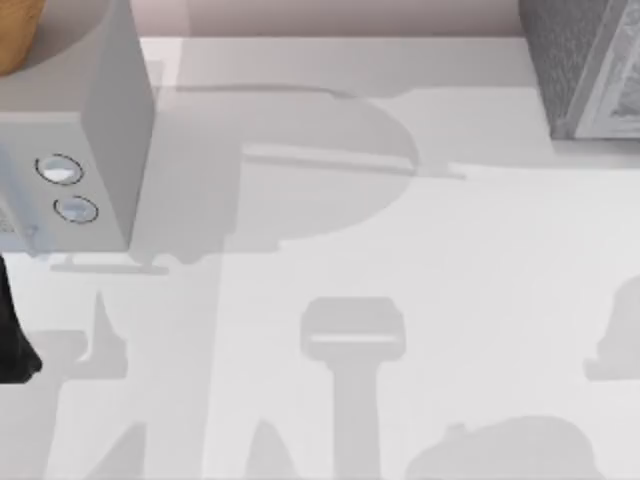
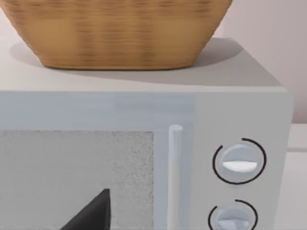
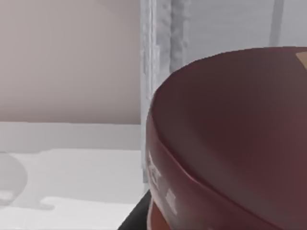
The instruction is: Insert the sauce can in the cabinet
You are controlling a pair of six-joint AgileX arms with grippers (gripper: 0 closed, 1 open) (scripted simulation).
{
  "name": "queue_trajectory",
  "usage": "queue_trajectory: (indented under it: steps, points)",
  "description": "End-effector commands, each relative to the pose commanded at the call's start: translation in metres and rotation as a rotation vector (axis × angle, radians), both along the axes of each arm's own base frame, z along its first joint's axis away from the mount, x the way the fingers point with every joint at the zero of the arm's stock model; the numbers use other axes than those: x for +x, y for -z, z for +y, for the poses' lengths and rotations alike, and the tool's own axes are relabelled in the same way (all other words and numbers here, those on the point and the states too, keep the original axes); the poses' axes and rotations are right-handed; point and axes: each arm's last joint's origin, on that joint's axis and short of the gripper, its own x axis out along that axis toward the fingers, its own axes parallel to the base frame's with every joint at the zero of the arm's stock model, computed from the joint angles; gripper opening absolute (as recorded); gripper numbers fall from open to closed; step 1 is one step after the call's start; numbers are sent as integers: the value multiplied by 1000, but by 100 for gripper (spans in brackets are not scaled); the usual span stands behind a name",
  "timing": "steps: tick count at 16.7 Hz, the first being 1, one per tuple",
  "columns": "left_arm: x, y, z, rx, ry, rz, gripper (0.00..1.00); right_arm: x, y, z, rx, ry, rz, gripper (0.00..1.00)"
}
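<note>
A: where's the sauce can (image 3: 230, 143) at?

B: Huge in my right wrist view, right by the cabinet (image 1: 590, 65) frame at the table's far right corner. Not inside yet, I reckon. Can't tell if my jaws grip it. Left arm's parked facing the microwave (image 2: 144, 158).

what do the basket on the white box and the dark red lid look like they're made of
The tan woven basket looks like wicker, judging by its ribbed weave texture. The dark reddish-brown round lid of the sauce can looks like smooth metal or plastic with a dull sheen; which one is unclear.
</note>
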Motion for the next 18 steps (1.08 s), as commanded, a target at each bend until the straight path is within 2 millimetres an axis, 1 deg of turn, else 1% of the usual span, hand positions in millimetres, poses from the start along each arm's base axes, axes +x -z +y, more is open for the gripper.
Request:
queue_trajectory:
  steps: [2, 7, 9, 10, 11, 13, 15, 18]
  points:
    - [0, 0, 0, 0, 0, 0, 100, 0, 4, -1, 5, 23, 0, 0]
    - [0, 0, 0, 0, 0, 0, 100, 0, 4, 0, 6, 17, 2, 0]
    - [0, 0, 0, 0, 0, 0, 100, -1, -4, 0, 5, 16, 5, 0]
    - [0, 0, 0, 0, 0, 0, 100, -1, -12, 0, 4, 16, 8, 0]
    - [0, 0, 0, 0, 0, 0, 100, 0, -22, 1, 4, 17, 12, 0]
    - [0, 0, 0, 0, 0, 0, 100, 1, -52, 2, 2, 22, 17, 0]
    - [0, 0, 0, 0, 0, 0, 100, 5, -89, 3, 0, 31, 21, 0]
    - [0, 0, 0, 0, 0, 0, 100, 19, -154, 6, -4, 44, 30, 0]
